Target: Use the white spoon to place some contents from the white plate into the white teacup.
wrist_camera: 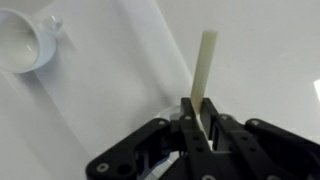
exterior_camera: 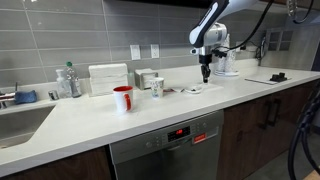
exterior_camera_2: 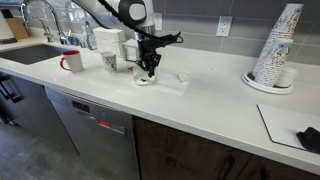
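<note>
The jaws were pinched on the white spoon [wrist_camera: 207,62], whose handle stuck out past the gripper [wrist_camera: 202,113]. The gripper hung just above the white plate [exterior_camera_2: 146,79], which sat on a pale kitchen countertop [exterior_camera_2: 215,95]. The white teacup [wrist_camera: 25,42] stood upright near the plate, not touching it. A red mug [exterior_camera: 122,98] stood farther from the plate, a dishwasher [exterior_camera: 165,148] sat below, and a grey tiled wall [exterior_camera: 70,30] rose behind.

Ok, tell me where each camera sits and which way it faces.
Exterior view: before the counter near the sink, facing along it; arm and gripper show.
Exterior view: at the opposite end, near the stacked cups, facing back toward the sink; arm and gripper show.
Wrist view: looks down on the counter; gripper shut on the spoon, teacup upper left.
Shared: both exterior views show the red mug and dishwasher.
</note>
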Available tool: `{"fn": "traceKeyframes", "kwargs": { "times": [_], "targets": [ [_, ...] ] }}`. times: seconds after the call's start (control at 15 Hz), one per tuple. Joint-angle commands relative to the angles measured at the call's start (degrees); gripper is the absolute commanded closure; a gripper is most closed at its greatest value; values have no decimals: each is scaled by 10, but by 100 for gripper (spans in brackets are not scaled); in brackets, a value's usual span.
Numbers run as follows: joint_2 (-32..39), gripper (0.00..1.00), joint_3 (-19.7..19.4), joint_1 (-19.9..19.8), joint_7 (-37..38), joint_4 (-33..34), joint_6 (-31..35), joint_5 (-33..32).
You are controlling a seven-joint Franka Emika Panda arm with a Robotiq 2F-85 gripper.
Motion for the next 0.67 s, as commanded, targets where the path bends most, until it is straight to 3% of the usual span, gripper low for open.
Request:
{"fn": "traceKeyframes", "kwargs": {
  "times": [0.0,0.27,0.6],
  "targets": [
    [16,97,-16,28,47,8,26,-85],
    [23,97,-17,41,79,9,29,-151],
    [27,97,-11,44,90,6,25,-184]
  ]
}}
